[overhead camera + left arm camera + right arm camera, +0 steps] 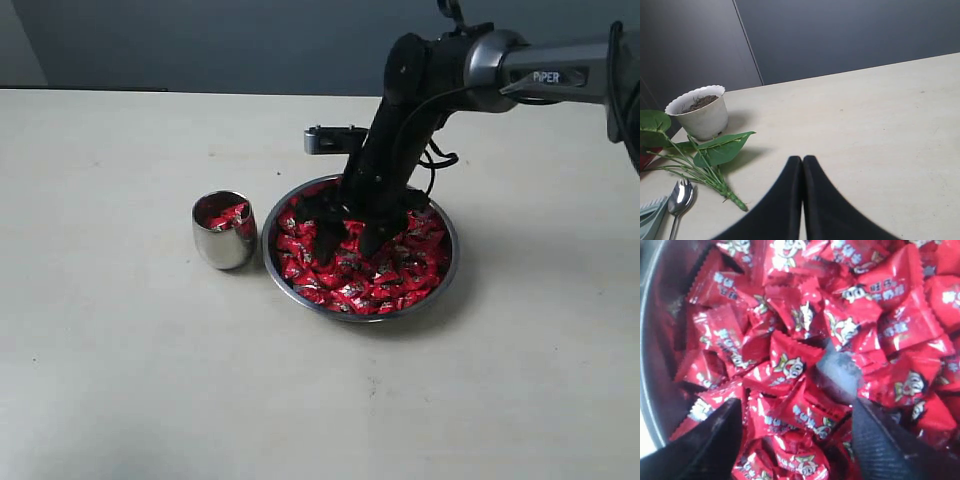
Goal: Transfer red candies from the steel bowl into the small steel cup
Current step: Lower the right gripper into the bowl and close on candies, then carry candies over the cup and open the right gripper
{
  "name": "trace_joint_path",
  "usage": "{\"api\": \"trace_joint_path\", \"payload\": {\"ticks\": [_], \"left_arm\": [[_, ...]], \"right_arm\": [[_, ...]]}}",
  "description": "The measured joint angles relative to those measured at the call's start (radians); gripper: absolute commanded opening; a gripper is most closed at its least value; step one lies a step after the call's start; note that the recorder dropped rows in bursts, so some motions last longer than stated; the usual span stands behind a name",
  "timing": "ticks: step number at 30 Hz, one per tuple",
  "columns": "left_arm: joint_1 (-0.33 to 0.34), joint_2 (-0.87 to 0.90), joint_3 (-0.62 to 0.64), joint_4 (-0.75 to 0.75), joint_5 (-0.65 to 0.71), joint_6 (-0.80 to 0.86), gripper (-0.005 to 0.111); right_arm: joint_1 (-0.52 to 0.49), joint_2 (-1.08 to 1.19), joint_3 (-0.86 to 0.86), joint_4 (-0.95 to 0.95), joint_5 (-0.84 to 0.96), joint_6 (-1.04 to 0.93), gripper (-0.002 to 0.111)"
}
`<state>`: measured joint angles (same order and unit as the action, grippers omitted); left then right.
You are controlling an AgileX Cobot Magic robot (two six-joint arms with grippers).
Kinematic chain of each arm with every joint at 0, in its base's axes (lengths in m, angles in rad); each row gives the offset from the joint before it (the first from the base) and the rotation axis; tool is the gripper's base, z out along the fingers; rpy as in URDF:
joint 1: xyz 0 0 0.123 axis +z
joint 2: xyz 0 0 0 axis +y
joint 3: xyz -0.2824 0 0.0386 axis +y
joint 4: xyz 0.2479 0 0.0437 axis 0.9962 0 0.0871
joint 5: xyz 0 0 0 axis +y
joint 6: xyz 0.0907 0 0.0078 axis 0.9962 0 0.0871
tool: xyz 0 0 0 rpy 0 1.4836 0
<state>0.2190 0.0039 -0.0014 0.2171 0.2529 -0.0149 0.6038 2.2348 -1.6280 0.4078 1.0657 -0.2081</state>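
The steel bowl [455,250] sits mid-table, heaped with red candies [390,275]. Just left of it stands the small steel cup [224,245], with a few red candies [228,216] showing inside. My right gripper [347,245] reaches down into the bowl's left half. It is open, its two black fingers spread wide with their tips sunk in the pile. In the right wrist view the right gripper [796,412] straddles several loose candies [790,365] beside the bowl's wall [660,340]. My left gripper [802,160] is shut and empty over bare table. It does not show in the exterior view.
In the left wrist view a white plant pot [700,112], a leafy green sprig [720,147] and a steel spoon [680,195] lie near the left gripper. The pale table [120,380] stretches around the bowl and cup.
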Motion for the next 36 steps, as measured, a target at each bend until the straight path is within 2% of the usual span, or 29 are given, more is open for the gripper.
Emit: {"api": "trace_joint_path", "payload": {"ticks": [2, 6, 20, 25, 29, 36], "left_arm": [[0.0, 0.0, 0.0, 0.0, 0.0, 0.0, 0.0], [0.0, 0.0, 0.0, 0.0, 0.0, 0.0, 0.0], [0.0, 0.0, 0.0, 0.0, 0.0, 0.0, 0.0], [0.0, 0.0, 0.0, 0.0, 0.0, 0.0, 0.0], [0.0, 0.0, 0.0, 0.0, 0.0, 0.0, 0.0], [0.0, 0.0, 0.0, 0.0, 0.0, 0.0, 0.0]], "right_arm": [[0.0, 0.015, 0.0, 0.0, -0.006, 0.005, 0.041], [0.0, 0.03, 0.0, -0.009, -0.01, 0.013, -0.001], [0.0, -0.107, 0.001, -0.015, -0.016, 0.026, 0.002], [0.002, -0.156, -0.059, 0.086, -0.031, -0.012, 0.002], [0.033, -0.15, -0.136, 0.167, -0.073, -0.062, 0.002], [0.137, -0.051, -0.272, 0.187, -0.099, -0.1, 0.002]]}}
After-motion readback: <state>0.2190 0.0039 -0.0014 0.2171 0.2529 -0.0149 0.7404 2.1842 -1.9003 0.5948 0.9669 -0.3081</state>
